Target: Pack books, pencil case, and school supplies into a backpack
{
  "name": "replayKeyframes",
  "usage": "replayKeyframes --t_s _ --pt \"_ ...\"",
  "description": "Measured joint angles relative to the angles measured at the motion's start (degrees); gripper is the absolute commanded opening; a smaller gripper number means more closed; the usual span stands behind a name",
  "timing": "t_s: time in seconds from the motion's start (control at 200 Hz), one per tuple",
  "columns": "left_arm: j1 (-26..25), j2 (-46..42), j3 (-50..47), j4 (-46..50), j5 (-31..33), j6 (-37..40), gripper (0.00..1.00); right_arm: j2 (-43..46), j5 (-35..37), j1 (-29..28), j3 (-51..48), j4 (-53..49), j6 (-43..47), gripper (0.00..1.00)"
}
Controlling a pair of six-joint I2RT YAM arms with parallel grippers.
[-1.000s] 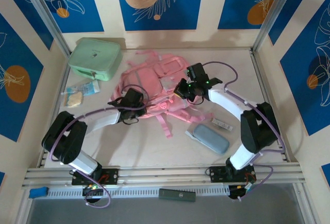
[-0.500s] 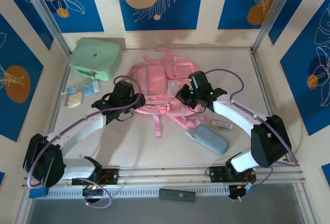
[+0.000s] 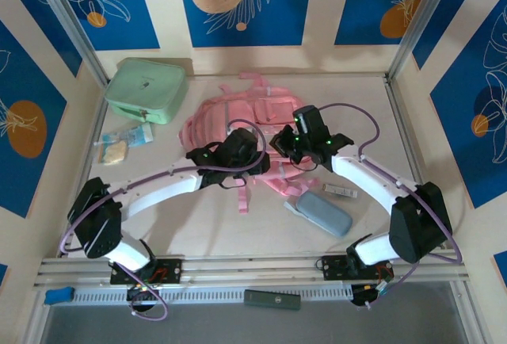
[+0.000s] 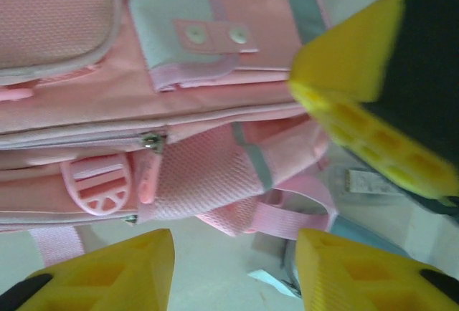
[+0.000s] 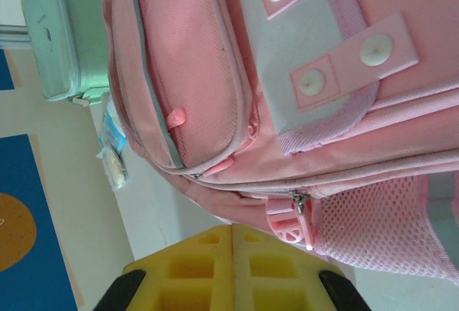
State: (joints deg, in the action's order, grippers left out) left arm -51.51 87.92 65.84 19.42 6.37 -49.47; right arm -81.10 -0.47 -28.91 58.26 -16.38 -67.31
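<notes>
Lying flat in the upper middle of the overhead frame, the backpack (image 3: 218, 114) rests front-up on the desk (image 3: 238, 233); the pocket zips seen from the wrist views look drawn closed, so I judge that no opening is ready yet. Below and to the right of it, in the lower right of the frame, the pencil case (image 3: 321, 212) lies on the desk, outside the bag; the small whitish bar (image 3: 339, 191) lies just above it, also outside, between the pencil case and the bag's lower edge; whether any books are already inside I cannot tell.

The left gripper (image 4: 233, 257) hangs over the bag's lower edge, its jaws released with nothing between them; the right gripper (image 5: 233, 243) sits at the bottom of its own view, just beside a zip pull (image 5: 296, 202), its jaws clenched pad to pad on nothing that I can see; in the overhead frame the two come close together near the centre.

Farther out, a mint-green case (image 3: 146, 89) stands at the upper left, with a small clear packet (image 3: 123, 142) just below it.

By my reckoning the task is near its start; a zip must be opened, then the pencil case and the bar put in.
</notes>
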Motion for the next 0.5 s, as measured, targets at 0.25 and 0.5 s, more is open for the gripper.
replayKeyframes --t_s 0.25,0.5 --pt "1.09 0.07 -2.71 1.31 4.74 -0.22 0.46 -5.86 -0.52 0.28 0.24 -3.19 -2.32 0.46" --pt "2.29 -0.11 -5.44 1.46 5.73 -0.63 0.46 -15.06 -1.01 -0.02 5.11 -4.48 -5.14 0.5"
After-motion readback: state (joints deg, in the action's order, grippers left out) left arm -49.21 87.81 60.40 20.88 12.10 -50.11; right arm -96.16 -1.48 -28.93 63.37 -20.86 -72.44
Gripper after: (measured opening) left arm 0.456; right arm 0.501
